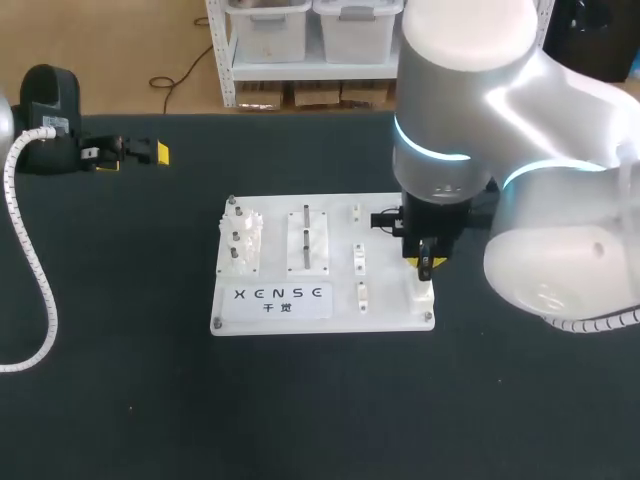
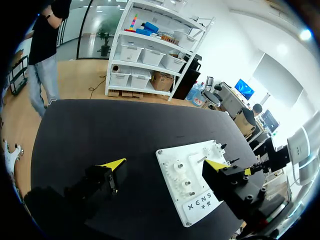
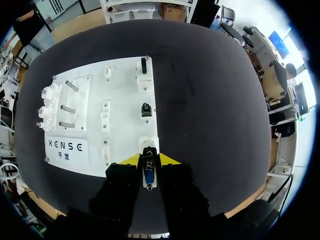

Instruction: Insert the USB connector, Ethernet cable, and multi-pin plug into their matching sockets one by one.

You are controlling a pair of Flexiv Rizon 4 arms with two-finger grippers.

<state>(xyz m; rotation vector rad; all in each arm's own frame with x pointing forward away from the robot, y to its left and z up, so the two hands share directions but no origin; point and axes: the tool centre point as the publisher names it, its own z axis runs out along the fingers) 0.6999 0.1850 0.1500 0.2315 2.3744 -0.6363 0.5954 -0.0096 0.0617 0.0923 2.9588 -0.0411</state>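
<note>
The multi-pin plug [image 3: 149, 179] sat pinched from both sides in the right gripper [image 3: 149, 160] — fingers drawn close, just above the socket [image 3: 148, 144] at the white board's [image 3: 125, 90] corner. The left gripper [image 2: 165, 164] hung wide open over the desk [image 1: 120, 330] — holding nothing

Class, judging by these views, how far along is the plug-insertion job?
A dark plug and a second dark plug look seated on the white board. The right end effector holds the multi-pin plug just short of the last white socket; seating it remains. The left end effector is open and empty.
</note>
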